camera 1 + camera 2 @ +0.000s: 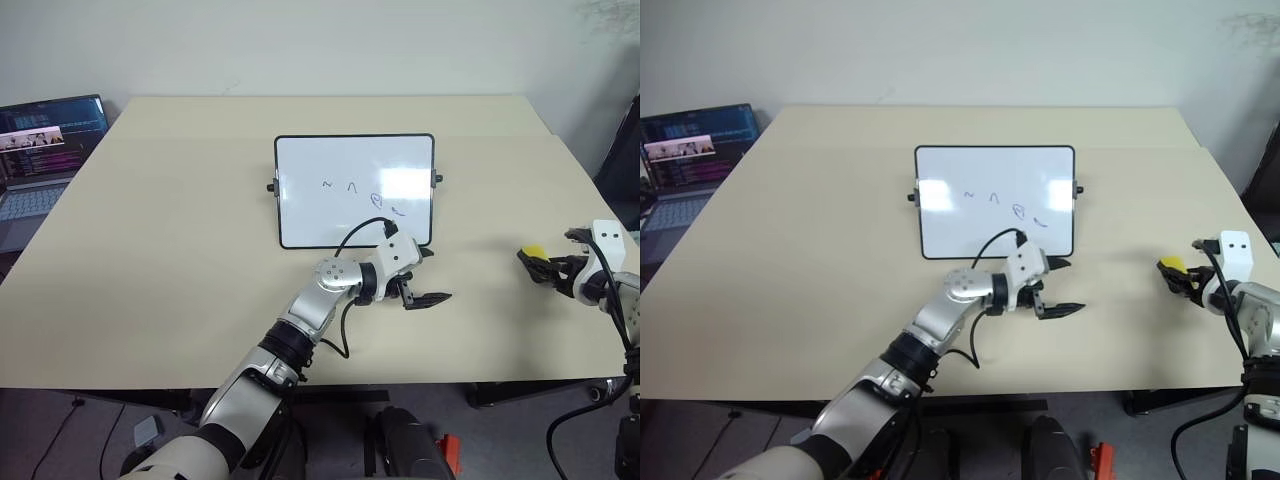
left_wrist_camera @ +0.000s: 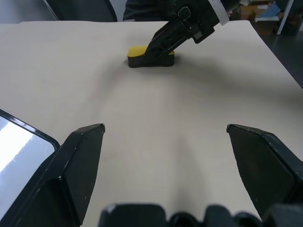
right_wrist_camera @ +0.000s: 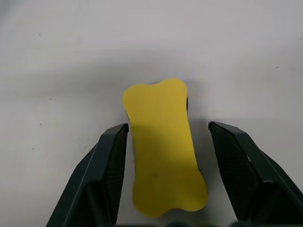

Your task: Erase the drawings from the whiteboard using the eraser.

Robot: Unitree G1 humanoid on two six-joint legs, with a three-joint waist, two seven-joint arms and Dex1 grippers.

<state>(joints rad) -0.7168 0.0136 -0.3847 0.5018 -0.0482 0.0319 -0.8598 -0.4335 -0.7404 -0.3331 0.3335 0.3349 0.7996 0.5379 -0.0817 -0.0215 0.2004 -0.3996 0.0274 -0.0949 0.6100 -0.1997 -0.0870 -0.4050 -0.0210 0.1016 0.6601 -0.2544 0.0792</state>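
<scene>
The whiteboard [image 1: 310,215] stands at the table's middle, with small blue drawings [image 1: 352,186] in a short row across it. The yellow eraser [image 3: 161,142], dark underneath, rests on the table far right of the board, also seen as the eraser [image 1: 535,251]. My right gripper [image 3: 168,125] straddles it with a finger on each long side. One finger is close against the eraser, and a gap shows at the other. My left gripper [image 1: 437,275] hovers open and empty just off the board's near right corner, pointing toward the eraser.
An open laptop [image 1: 40,160] sits past the table's left edge. The beige table [image 1: 170,260] has bare surface left of and in front of the board. Dark furniture stands beyond the right edge.
</scene>
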